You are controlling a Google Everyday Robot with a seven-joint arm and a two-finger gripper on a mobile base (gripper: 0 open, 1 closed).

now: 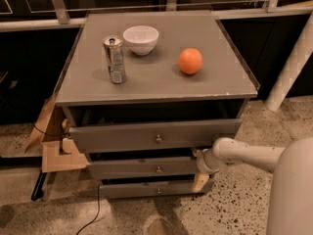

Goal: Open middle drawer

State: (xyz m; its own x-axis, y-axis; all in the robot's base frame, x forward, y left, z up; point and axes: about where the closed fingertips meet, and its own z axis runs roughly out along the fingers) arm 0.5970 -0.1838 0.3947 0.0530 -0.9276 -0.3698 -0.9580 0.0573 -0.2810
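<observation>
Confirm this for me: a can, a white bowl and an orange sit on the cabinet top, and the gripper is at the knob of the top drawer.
Wrong on the gripper's place. The gripper is lower, at the right-hand end of the middle drawer, as the camera view shows. The can, white bowl and orange do sit on the cabinet top.
</observation>
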